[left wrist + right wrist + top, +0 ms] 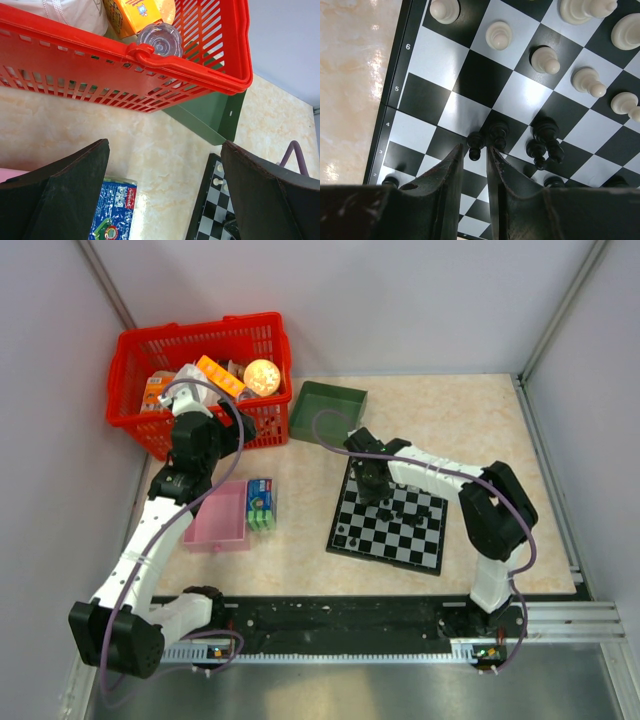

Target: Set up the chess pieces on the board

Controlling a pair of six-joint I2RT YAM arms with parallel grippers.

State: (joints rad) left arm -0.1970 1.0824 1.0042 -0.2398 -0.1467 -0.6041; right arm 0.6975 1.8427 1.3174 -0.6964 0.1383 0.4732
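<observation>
Right wrist view: pick-up in hand; right gripper (476, 152), jaws narrow, is set at a black pawn (475, 142) on the board (475, 80); grip cannot be confirmed; a lift to its home rank is called for; left gripper (165, 145) is spread wide.

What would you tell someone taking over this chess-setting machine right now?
Left gripper: open, empty, hovering by the red basket.
Right gripper: jaws nearly closed around a black pawn on the board; firm grip unclear.
Done: white pieces stand on the board's far squares.
Left: several black pieces bunch mid-board and likely need moving to their home squares.
</observation>
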